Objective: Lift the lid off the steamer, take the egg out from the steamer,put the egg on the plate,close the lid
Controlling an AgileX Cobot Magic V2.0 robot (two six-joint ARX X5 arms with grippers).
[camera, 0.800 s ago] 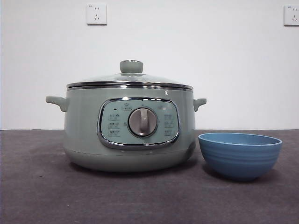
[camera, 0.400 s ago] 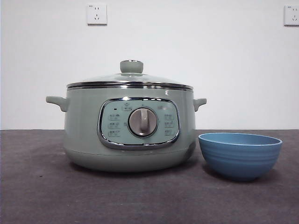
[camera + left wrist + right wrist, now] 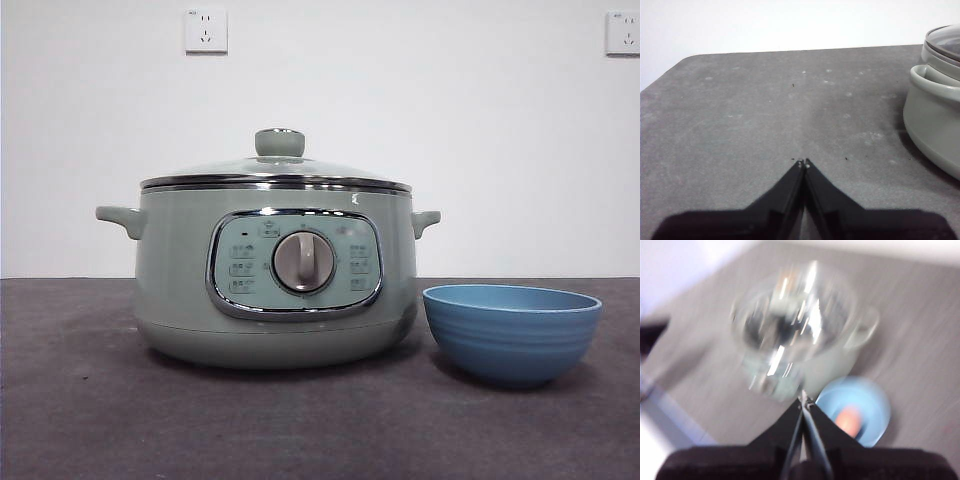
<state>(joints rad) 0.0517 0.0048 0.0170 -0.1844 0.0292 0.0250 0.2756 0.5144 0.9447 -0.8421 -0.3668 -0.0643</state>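
The steamer (image 3: 275,275) stands on the table (image 3: 80,400) with the lid (image 3: 275,168) seated, its knob (image 3: 279,142) upright at center. The plate (image 3: 512,332) sits just beside it at three o'clock; something pinkish (image 3: 849,421) shows blurred inside. My right gripper (image 3: 804,400), jaws closed and empty, hangs short of the lid, nearer than my left gripper (image 3: 803,162), also closed and empty, low beside the steamer.
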